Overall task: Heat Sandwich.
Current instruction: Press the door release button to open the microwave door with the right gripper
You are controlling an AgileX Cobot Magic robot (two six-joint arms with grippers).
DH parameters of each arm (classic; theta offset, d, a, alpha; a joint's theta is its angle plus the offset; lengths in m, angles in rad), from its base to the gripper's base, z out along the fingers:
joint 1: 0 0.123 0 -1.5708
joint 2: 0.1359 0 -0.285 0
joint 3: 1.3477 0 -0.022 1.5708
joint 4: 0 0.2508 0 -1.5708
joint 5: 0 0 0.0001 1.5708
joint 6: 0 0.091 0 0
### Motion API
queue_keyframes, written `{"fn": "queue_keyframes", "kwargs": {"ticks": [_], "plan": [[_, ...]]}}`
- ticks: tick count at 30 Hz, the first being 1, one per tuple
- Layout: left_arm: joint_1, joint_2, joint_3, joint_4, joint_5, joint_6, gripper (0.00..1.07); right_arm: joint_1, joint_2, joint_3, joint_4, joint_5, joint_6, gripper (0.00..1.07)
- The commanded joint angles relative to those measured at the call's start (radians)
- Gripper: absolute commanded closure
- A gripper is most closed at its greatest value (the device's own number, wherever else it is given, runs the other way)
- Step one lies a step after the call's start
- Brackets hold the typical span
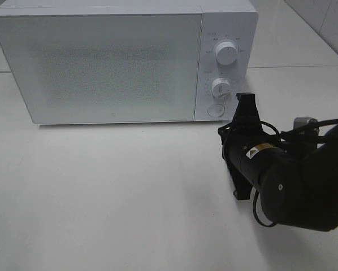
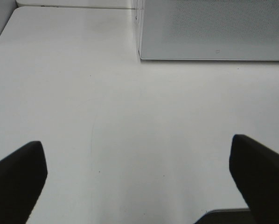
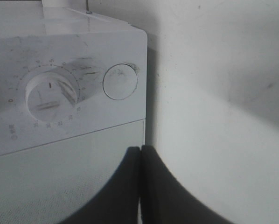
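Observation:
The sandwich and its pink plate are out of view. The white microwave (image 1: 101, 62) stands at the back of the table with its door (image 1: 95, 65) closed. My right gripper (image 1: 247, 101) is shut and empty, its tip just in front of the round button (image 1: 216, 110) at the bottom of the control panel. In the right wrist view the shut fingers (image 3: 140, 154) point at the panel edge, near the button (image 3: 120, 81) and a timer knob (image 3: 51, 93). My left gripper (image 2: 136, 142) is open and empty over bare table, facing the microwave's left front corner (image 2: 144, 51).
Two knobs (image 1: 226, 53) (image 1: 220, 87) sit above the button on the panel. The white table (image 1: 101, 192) stretches in front of the microwave. The right arm's black body (image 1: 293, 180) and cables fill the lower right. A tiled wall lies behind.

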Motion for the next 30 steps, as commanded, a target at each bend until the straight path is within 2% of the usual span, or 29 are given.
{"fn": "queue_keyframes", "kwargs": {"ticks": [1, 13, 30], "plan": [[0.001, -0.004, -0.001, -0.008, -0.013, -0.004, 0.07, -0.052, 0.027, -0.051, -0.060, 0.035, 0.009, 1.07], [0.001, -0.004, -0.001, -0.008, -0.013, -0.003, 0.07, -0.162, 0.105, -0.169, -0.153, 0.110, 0.006, 1.07], [0.001, -0.005, -0.001, -0.008, -0.013, -0.002, 0.07, -0.208, 0.223, -0.314, -0.207, 0.134, 0.008, 1.07]]}}
